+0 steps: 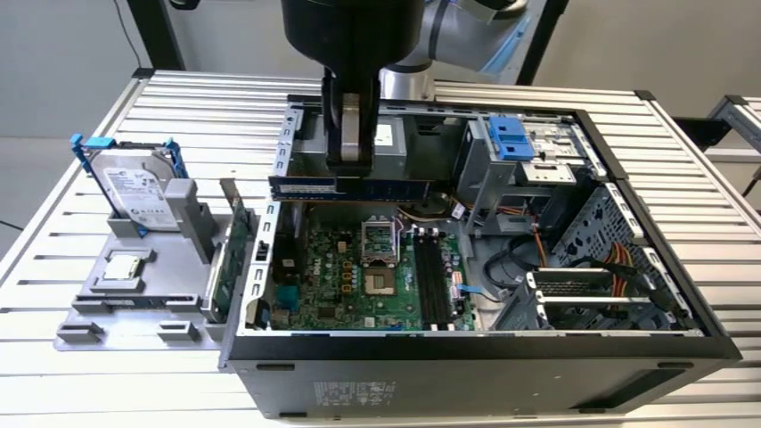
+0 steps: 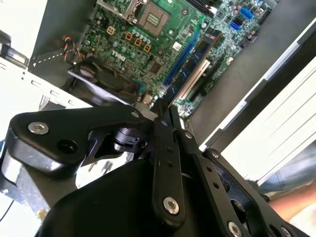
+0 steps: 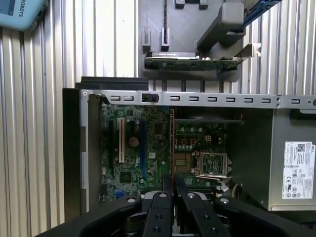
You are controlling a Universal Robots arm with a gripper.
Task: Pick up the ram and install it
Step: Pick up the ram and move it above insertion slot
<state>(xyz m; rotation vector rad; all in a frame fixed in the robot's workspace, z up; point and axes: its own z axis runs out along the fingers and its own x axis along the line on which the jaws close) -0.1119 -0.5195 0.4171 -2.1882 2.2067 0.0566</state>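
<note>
Gripper (image 1: 352,169) is pinching the ram (image 1: 393,189), hanging over open computer case (image 1: 476,357) sitting on slatted metal table (image 1: 202,98); grey parts holder (image 1: 89,308) lying along table's edge, exterior view's left.

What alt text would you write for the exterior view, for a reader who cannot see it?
The gripper holds the ram level above the open computer case, over its green motherboard. A hard drive stands in a grey holder at the exterior view's left.
</note>
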